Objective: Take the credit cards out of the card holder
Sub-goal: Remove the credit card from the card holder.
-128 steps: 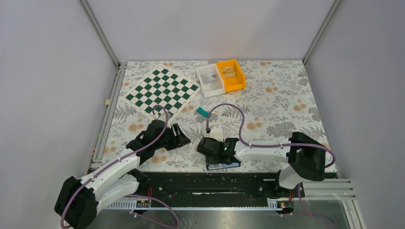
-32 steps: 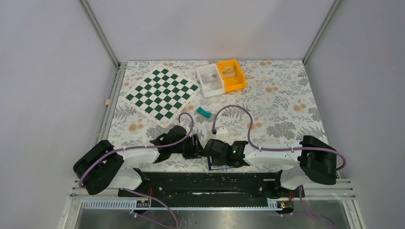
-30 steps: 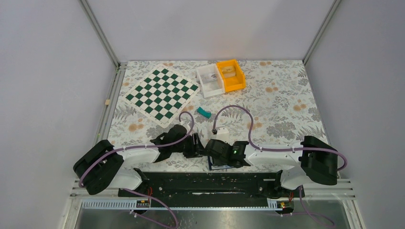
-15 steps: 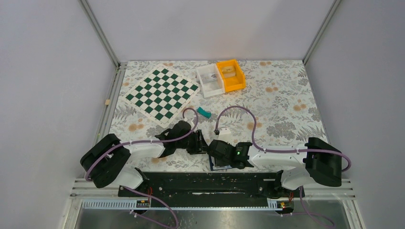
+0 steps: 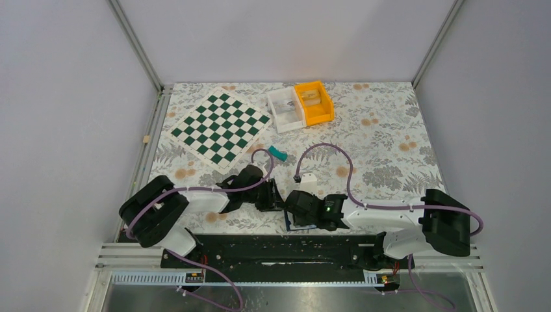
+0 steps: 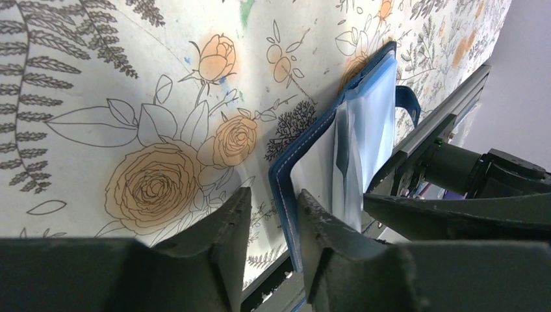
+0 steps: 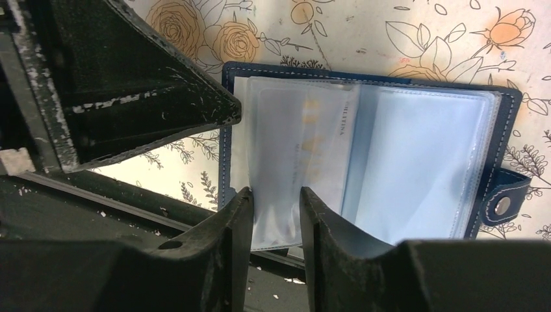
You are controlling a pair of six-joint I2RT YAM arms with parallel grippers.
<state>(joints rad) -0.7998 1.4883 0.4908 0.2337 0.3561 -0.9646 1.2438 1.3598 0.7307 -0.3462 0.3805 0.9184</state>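
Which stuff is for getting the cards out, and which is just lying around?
For the job: card holder, credit card in its clear sleeve, left pincer, right pincer.
Just lying about: chessboard, white bin, orange bin, teal block.

Robot lab cell: grey panel walls, aluminium frame posts, floral-covered table, arms on rail.
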